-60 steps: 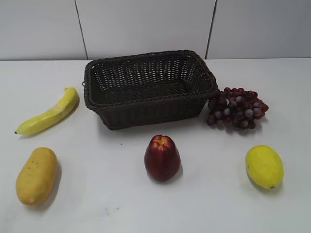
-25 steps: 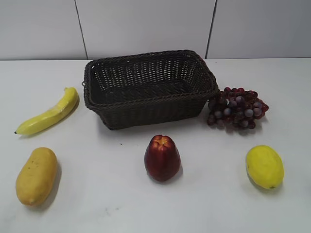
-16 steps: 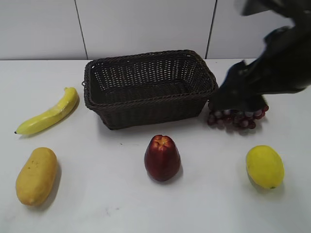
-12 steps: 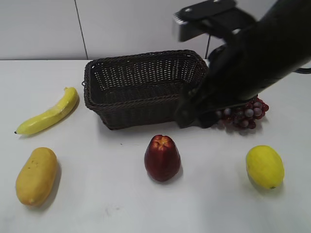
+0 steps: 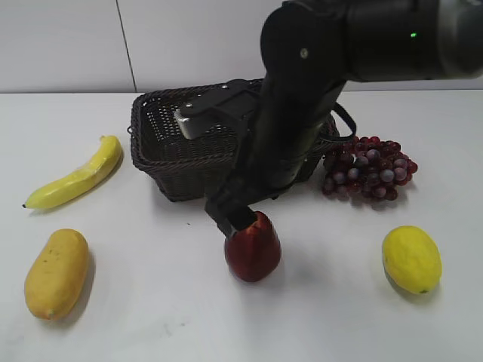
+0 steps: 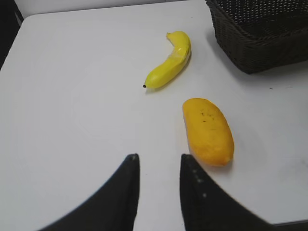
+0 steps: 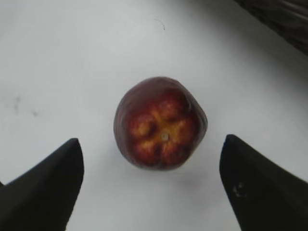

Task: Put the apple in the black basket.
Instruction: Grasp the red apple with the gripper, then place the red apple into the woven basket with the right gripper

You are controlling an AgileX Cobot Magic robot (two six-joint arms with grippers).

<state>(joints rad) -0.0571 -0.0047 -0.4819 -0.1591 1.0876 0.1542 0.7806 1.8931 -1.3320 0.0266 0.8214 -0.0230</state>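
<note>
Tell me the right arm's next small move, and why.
Probably lower straight down, then close: the right end effector is open above the apple, its fingers either side and apart from it, and the apple stands on the table outside the black basket.

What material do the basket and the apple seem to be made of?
Basket: dark brown-black woven wicker, or perhaps plastic imitating it; open weave and braided rim show, finish rather matte.
Apple: dark red, smooth and glossy, with orange-yellow lobed top; the even shine suggests plastic or wax, but real fruit cannot be excluded.
</note>
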